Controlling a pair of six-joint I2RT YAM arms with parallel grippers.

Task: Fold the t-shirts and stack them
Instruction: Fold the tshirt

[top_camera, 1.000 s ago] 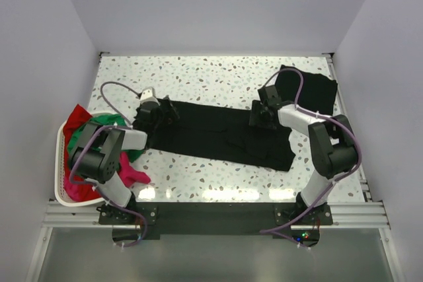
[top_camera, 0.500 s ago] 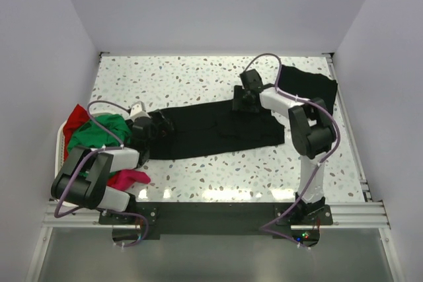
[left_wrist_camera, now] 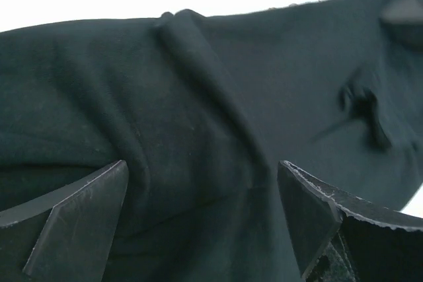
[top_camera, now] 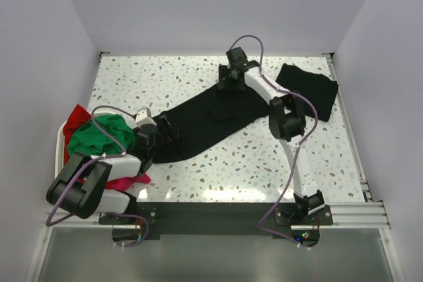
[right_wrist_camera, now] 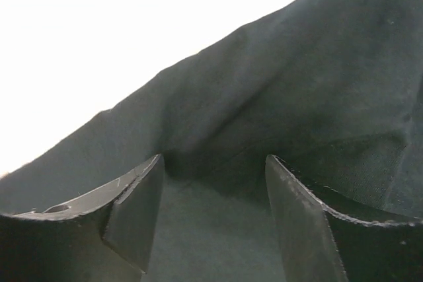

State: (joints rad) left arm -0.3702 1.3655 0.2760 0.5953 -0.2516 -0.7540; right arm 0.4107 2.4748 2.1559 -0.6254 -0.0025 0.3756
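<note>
A long black t-shirt (top_camera: 205, 117) lies stretched diagonally across the speckled table. My left gripper (top_camera: 162, 131) rests on its near-left end. In the left wrist view that gripper (left_wrist_camera: 201, 166) is open wide, with wrinkled black cloth (left_wrist_camera: 198, 97) under and between the fingers. My right gripper (top_camera: 226, 86) sits on the shirt's far end. The right wrist view shows it (right_wrist_camera: 213, 158) open, with flat cloth (right_wrist_camera: 211, 229) between the fingers and a raised fold just past the tips. A folded black t-shirt (top_camera: 309, 84) lies at the back right.
A white basket (top_camera: 61, 140) at the left edge holds green (top_camera: 99, 133), red (top_camera: 78, 115) and magenta (top_camera: 132, 179) shirts. The left arm's purple cable arches over the basket. Walls close in the table on three sides.
My right gripper has swept toward the back and left, dragging the shirt's right end, so the shirt now lies diagonally. Its jaws have widened a little. The left arm has drawn back slightly.
</note>
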